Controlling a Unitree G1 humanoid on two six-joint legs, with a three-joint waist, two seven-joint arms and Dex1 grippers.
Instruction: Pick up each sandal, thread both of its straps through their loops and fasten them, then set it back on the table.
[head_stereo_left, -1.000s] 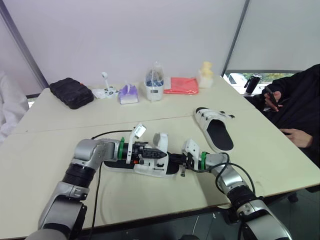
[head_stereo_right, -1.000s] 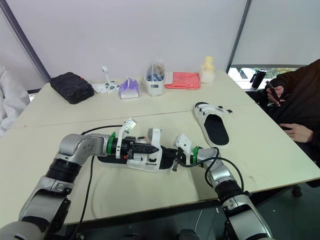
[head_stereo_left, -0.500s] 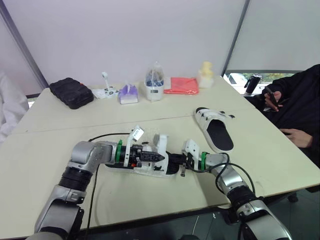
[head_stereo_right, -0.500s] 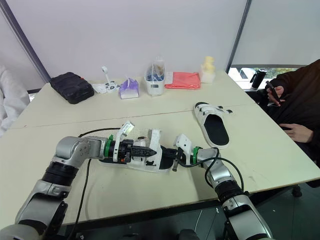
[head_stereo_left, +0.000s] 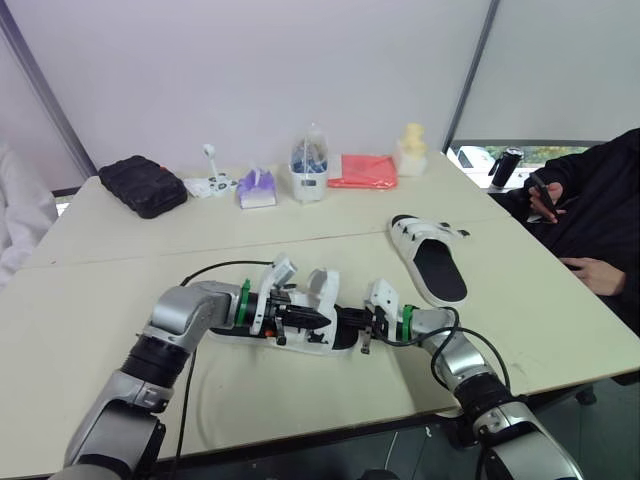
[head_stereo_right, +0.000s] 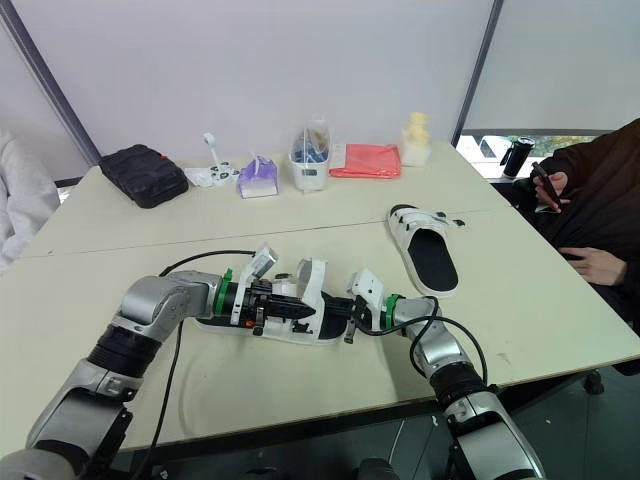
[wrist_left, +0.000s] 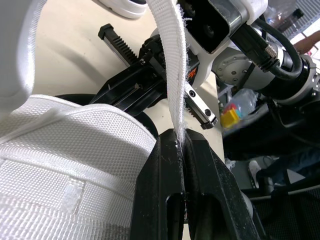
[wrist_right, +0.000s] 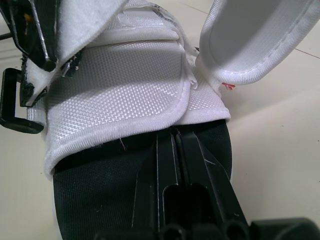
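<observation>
The left pincer is pinching the white woven strap, which rises straight out from between its tips. The strap belongs to the white mesh sandal with a black footbed, and that sandal lies on the pale table directly between the 2 pincers. The right pincer has its fingers pressed together, tips up against the footbed just below the mesh upper. Nothing shows between them, so I cannot tell whether it holds the sole. The 2nd white sandal lies well beyond the right pincer.

Risks, as I judge them:
- The strap is caught near its edge, so a pull could slide it out of the tips.
- If the right pincer only rests on the sandal, pulling the strap would drag the shoe across the table.
- The 2 pincers work very near each other and a short reach could knock them together.

The left wrist view shows the bite on the strap and the right pincer's black frame just past it. The eye views give the overall layout. The right wrist view adds a curved white flap standing open above the mesh.
</observation>
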